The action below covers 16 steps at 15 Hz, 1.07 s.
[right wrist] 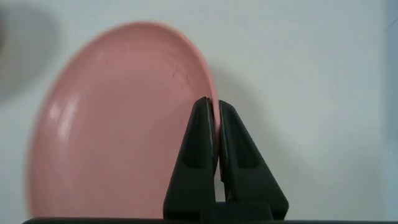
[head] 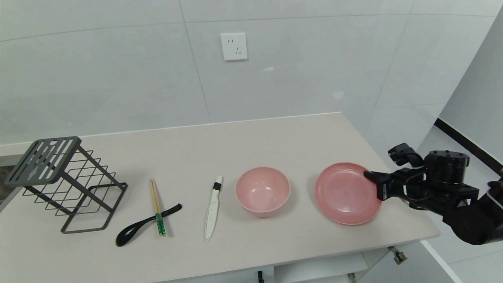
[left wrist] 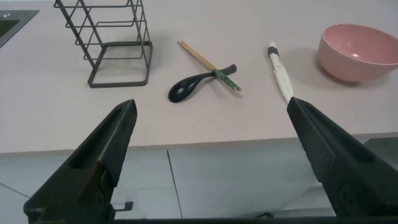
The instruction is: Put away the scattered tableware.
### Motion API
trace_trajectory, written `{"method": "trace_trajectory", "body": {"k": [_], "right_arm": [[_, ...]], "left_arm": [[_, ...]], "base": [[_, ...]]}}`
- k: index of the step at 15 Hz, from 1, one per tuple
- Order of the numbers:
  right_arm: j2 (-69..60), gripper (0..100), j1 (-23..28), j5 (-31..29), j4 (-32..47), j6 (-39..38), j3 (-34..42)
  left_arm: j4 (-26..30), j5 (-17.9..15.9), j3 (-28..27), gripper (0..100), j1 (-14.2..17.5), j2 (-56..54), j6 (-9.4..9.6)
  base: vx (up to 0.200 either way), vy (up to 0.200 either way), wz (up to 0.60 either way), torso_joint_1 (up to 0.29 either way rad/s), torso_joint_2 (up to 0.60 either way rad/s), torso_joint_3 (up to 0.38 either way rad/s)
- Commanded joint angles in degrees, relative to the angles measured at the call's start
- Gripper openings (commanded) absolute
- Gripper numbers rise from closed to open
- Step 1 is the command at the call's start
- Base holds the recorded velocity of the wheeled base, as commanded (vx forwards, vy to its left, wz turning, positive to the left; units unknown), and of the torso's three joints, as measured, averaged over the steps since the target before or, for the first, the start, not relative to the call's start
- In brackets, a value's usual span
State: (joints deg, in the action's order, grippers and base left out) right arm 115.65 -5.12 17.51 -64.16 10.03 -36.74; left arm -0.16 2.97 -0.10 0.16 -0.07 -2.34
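Note:
A pink plate [head: 345, 193] lies at the right end of the counter. My right gripper [head: 371, 177] is shut on its right rim; in the right wrist view the fingers [right wrist: 202, 134] pinch the plate [right wrist: 118, 130] edge. Left of it stand a pink bowl [head: 262, 190], a white knife [head: 213, 207], wooden chopsticks [head: 157, 206] and a black spoon [head: 143, 225]. My left gripper [left wrist: 211, 134] hangs open in front of the counter edge, back from the spoon [left wrist: 196, 84], chopsticks [left wrist: 208, 64], knife [left wrist: 280, 71] and bowl [left wrist: 359, 51].
A black wire rack [head: 63, 181] stands at the counter's left end, also seen in the left wrist view as the rack [left wrist: 115, 40]. The counter's front edge [head: 275, 263] runs close below the tableware. A wall socket [head: 234, 46] sits on the tiled wall behind.

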Motion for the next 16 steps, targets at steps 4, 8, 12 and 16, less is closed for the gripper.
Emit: {"method": "trace_trajectory", "body": {"k": [4,8,12,16], "right_arm": [[-25.48,0,-0.33,0.60,-2.37,0.25,14.95],[-37.52,0,-0.50,0.60,-2.37,0.34,23.47],[-43.67,0,0.64,0.51,-2.37,-0.89,26.81],[-44.28,0,1.08,0.60,-3.17,-0.72,28.30]], "left_arm": [[-1.25,-0.34,0.10,100,0.02,0.07,1.11],[-13.38,-1.30,0.10,100,0.02,0.07,1.29],[-13.55,-11.24,-4.65,100,-0.07,2.62,2.60],[-10.04,-22.84,-16.07,100,-0.51,19.76,4.71]], "base": [[0.000,0.000,0.00,0.000,0.00,0.000],[0.000,0.000,0.00,0.000,0.00,0.000],[0.000,0.000,0.00,0.000,0.00,0.000],[0.000,0.000,0.00,0.000,0.00,0.000]]}}
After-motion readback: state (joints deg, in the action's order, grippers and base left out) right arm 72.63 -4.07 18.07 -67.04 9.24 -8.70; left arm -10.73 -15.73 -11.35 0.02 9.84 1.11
